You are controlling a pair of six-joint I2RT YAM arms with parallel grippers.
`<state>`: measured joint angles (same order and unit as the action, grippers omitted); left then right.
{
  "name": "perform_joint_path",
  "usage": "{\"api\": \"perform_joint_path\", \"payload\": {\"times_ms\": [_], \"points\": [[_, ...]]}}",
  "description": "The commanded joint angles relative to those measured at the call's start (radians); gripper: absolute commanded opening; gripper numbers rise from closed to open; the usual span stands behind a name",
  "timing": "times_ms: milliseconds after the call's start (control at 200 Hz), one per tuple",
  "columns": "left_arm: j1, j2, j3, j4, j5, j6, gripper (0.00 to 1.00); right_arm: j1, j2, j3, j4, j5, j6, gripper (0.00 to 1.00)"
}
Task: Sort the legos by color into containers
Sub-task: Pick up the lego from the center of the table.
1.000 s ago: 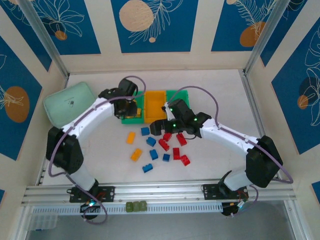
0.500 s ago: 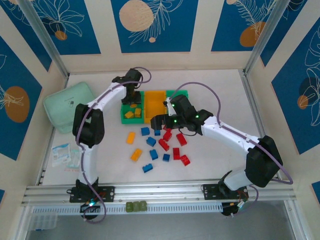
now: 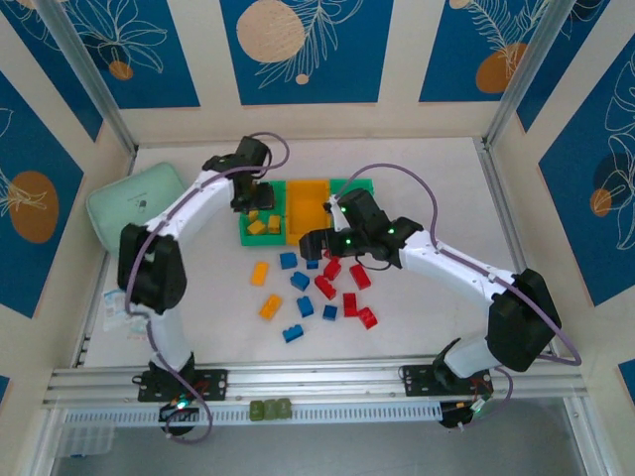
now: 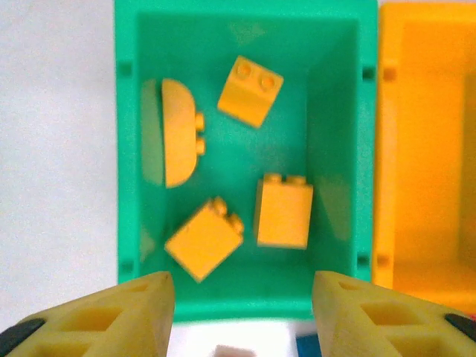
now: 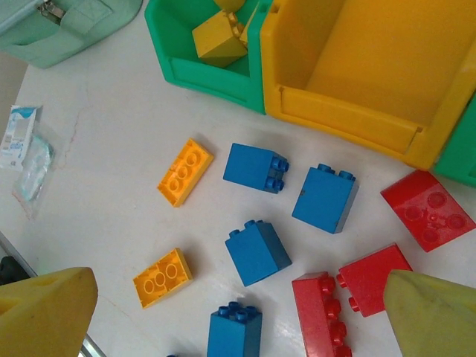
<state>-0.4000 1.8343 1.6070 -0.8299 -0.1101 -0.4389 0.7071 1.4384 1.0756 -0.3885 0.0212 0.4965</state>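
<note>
My left gripper [image 4: 242,312] hangs open over the left green container [image 4: 130,149], nothing between its yellow fingers [image 4: 141,312]. Several yellow legos [image 4: 282,212] lie inside that bin. From above, that gripper [image 3: 250,193] sits at the bin's far end, beside the orange container [image 3: 306,203]. My right gripper [image 5: 242,312] is wide open above loose legos on the table: blue ones [image 5: 257,251], red ones [image 5: 372,279] and two flat yellow ones [image 5: 185,172]. It holds nothing.
A pale mint-green box [image 3: 134,208] stands at the far left. A clear plastic packet [image 3: 124,307] lies near the left arm's base. Small olive-green blocks [image 3: 270,409] rest on the front rail. Loose bricks spread across the table's middle [image 3: 308,297].
My left gripper has opened wider above the left green bin, and its arm has swung its elbow leftward. The right gripper edged slightly toward the bins, then held still.
</note>
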Motion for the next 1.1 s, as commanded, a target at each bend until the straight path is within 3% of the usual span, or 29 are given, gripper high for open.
{"api": "perform_joint_path", "payload": {"times_ms": [0,225,430,765,1095], "points": [[-0.009,-0.113,-0.113,-0.006,0.050,-0.015,0.53,0.015,0.003,0.022,-0.048,-0.022,-0.029,0.99],[-0.071,-0.294,-0.362,0.001,0.072,-0.055,0.54,0.047,-0.007,-0.035,-0.036,-0.012,-0.003,0.99],[-0.154,-0.361,-0.516,0.013,0.086,-0.121,0.56,0.085,-0.012,-0.120,0.053,-0.015,0.039,0.99],[-0.175,-0.274,-0.624,0.081,0.125,-0.140,0.61,0.106,0.011,-0.150,0.098,0.005,0.060,0.99],[-0.162,-0.163,-0.602,0.119,0.020,-0.132,0.61,0.106,0.019,-0.135,0.092,0.008,0.045,0.99]]}}
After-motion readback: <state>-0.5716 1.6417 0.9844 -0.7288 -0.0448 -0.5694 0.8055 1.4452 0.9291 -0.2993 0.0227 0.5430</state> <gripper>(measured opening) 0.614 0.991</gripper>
